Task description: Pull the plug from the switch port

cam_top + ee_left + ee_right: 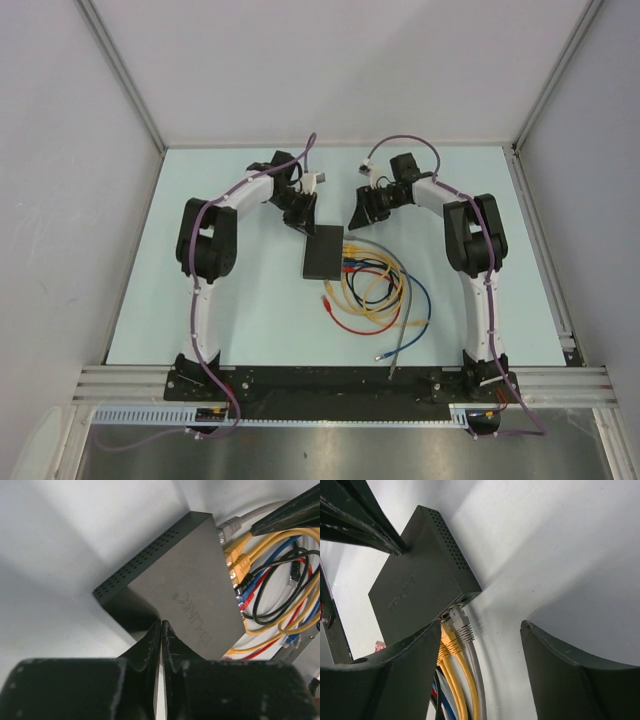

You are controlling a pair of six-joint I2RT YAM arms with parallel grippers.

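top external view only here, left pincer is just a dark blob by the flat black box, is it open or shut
Observer: Shut. In the left wrist view the left pincer has its fingers pressed together at the edge of the flat matte-black switch box.
Operator: and the right one, anything between its fingers
Observer: The right pincer is open. The grey plug in the box's end port lies in the gap beside one finger, not gripped.
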